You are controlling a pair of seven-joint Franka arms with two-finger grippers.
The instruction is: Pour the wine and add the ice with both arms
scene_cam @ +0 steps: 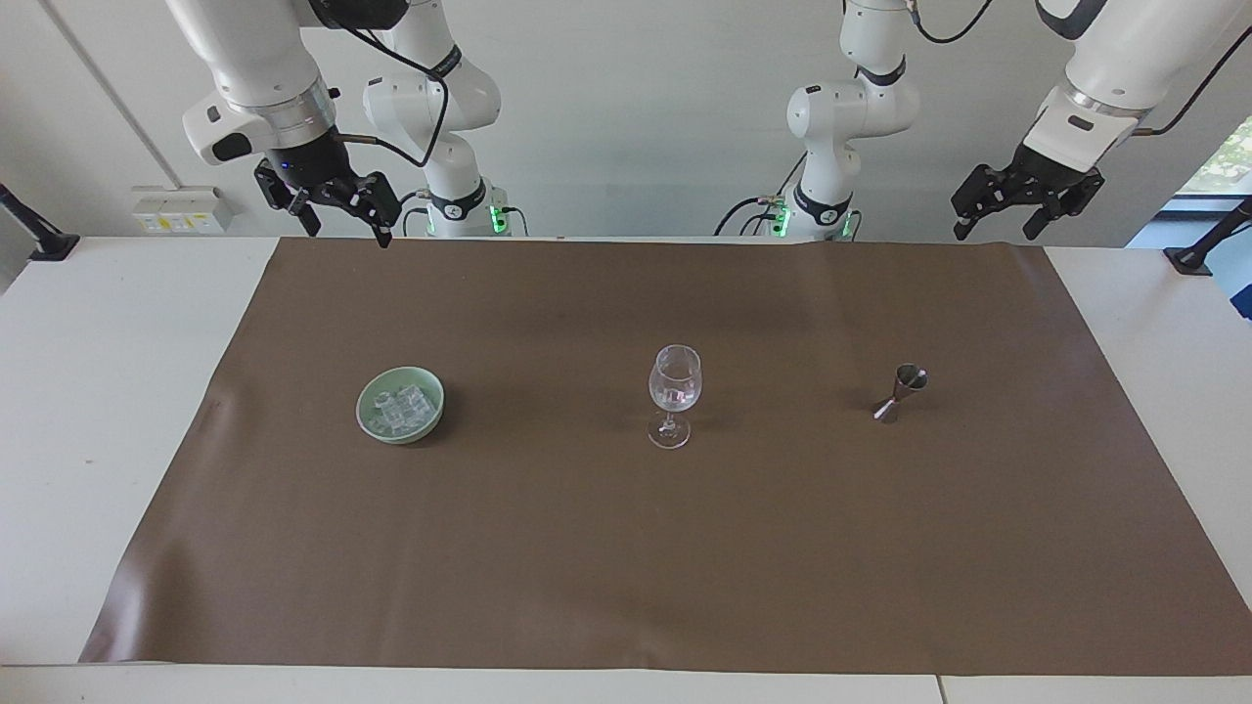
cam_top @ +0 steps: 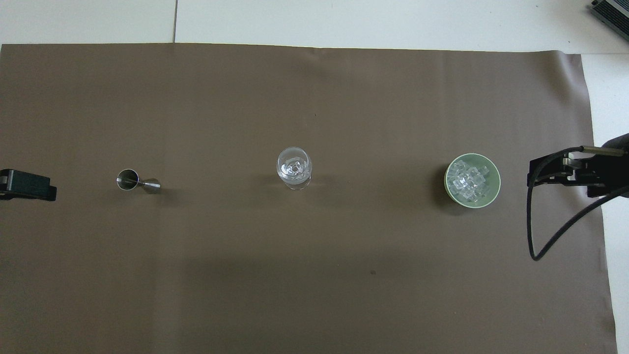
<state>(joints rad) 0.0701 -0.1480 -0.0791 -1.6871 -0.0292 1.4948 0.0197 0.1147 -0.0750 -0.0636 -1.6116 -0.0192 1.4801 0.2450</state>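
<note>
A clear stemmed wine glass [scene_cam: 674,391] [cam_top: 294,167] stands upright mid-mat, with clear glassy pieces in its cup. Ice [scene_cam: 400,406] [cam_top: 467,180] fills a green bowl [scene_cam: 401,436] [cam_top: 497,180] toward the right arm's end. A small steel jigger [scene_cam: 900,391] [cam_top: 137,182] stands toward the left arm's end. Wine is out of view. My right gripper [scene_cam: 347,231] [cam_top: 533,173] hangs open and empty, high over the mat's end past the bowl. My left gripper [scene_cam: 993,233] is open, empty and raised over the mat's opposite end; overhead only its tip shows.
A brown mat [scene_cam: 626,548] covers most of the white table [scene_cam: 88,391]. A black cable [cam_top: 545,246] loops down from the right wrist. Clamp mounts sit on the table's two ends near the robots.
</note>
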